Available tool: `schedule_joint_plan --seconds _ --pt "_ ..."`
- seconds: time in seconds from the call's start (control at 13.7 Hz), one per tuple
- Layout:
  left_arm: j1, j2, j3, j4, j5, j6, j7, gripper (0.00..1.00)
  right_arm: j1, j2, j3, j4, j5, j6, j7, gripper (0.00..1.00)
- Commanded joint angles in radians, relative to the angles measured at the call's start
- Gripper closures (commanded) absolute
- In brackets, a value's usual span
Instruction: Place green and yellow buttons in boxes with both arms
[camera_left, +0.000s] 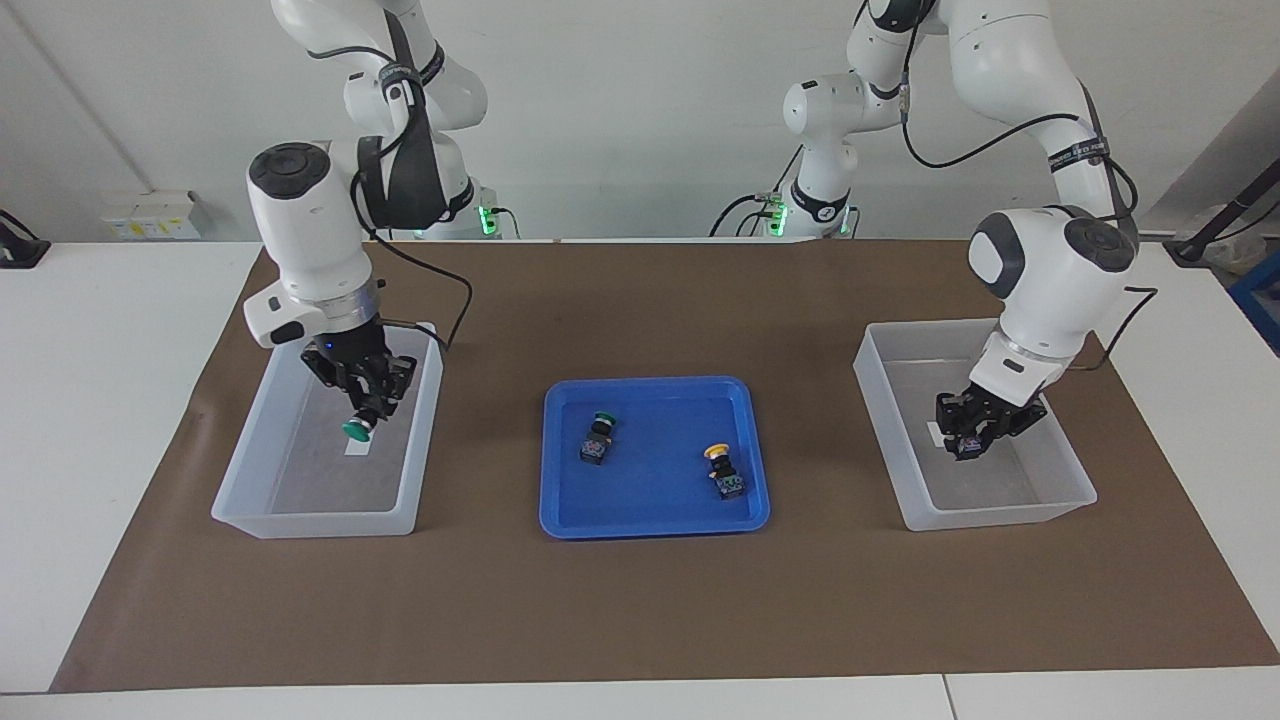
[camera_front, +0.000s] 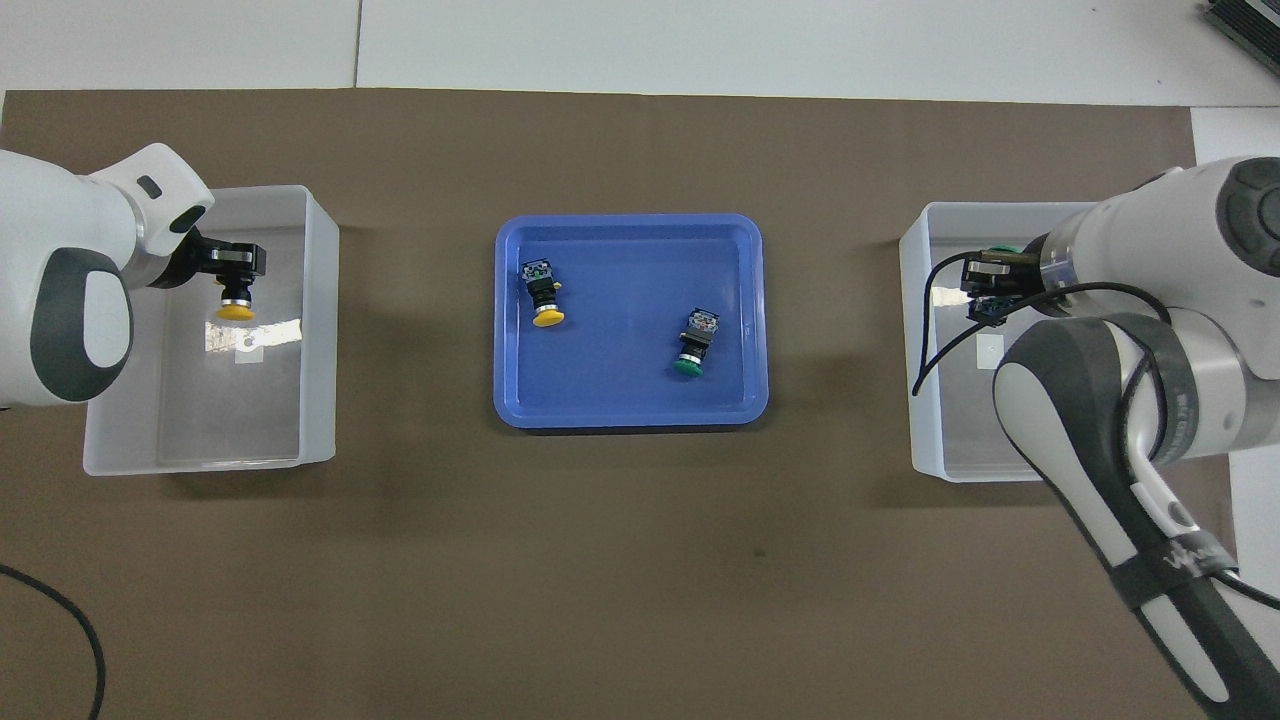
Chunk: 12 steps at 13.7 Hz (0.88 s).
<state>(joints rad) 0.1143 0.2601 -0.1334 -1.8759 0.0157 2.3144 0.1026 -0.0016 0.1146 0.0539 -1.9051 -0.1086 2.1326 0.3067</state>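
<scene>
**Nearly at release: both arms over their boxes, two buttons left in the tray**

- Blue tray (camera_left: 650, 527), mid-mat. Two buttons lie in it, well apart. The tray green button (camera_left: 598, 437) is toward the right arm's end. The tray yellow button (camera_left: 722, 470) is toward the left arm's end and farther from the robots. Neither is touched.
- Out from the tray, right arm's end: the right gripper (camera_left: 365, 405) hangs over the right-end box (camera_left: 260, 500). It is clamped on the carried green button (camera_left: 356, 429), cap pointing away from the robots.
- Out from the tray, left arm's end: the left gripper (camera_left: 972, 440) is low over the left-end box (camera_left: 1000, 515). It is clamped on the carried yellow button (camera_front: 235, 311).
- Risks, as I judge them: dropped from a height, a round cap could bounce or roll against a wall. The right arm's loose cable hangs near the box rim and might snag it on the way out.
</scene>
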Motion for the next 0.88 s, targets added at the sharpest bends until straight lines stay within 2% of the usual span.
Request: schedule_joint_plan --seconds 0.0,0.22,0.51,0.58,0.66,0.73,0.8 --pt "0.008 -0.067 -0.003 -0.121 0.013 0.075 0.006 1.0 -0.063 -0.032 0.012 -0.092 -0.009 0.026 -0.086 1.0" --pt "0.019 -0.068 -0.005 -0.193 0.015 0.166 0.003 1.0 -0.144 -0.018 0.012 -0.135 -0.008 0.065 -0.17 1.0" --pt "0.019 -0.064 -0.005 -0.268 0.013 0.262 -0.003 1.0 -0.135 0.097 0.012 -0.149 -0.008 0.18 -0.17 1.0" --pt "0.018 -0.059 -0.005 -0.285 0.013 0.289 -0.006 1.0 -0.133 0.1 0.012 -0.155 -0.008 0.185 -0.172 0.98" --pt "0.015 -0.055 -0.005 -0.296 0.013 0.307 -0.01 1.0 -0.135 0.097 0.012 -0.172 -0.008 0.194 -0.176 0.8" --pt "0.01 -0.052 -0.006 -0.304 0.013 0.318 -0.023 1.0 -0.144 0.097 0.012 -0.186 -0.008 0.202 -0.178 0.48" --pt "0.005 -0.05 -0.006 -0.307 0.013 0.326 -0.036 1.0 -0.144 0.097 0.012 -0.192 -0.008 0.214 -0.178 0.11"
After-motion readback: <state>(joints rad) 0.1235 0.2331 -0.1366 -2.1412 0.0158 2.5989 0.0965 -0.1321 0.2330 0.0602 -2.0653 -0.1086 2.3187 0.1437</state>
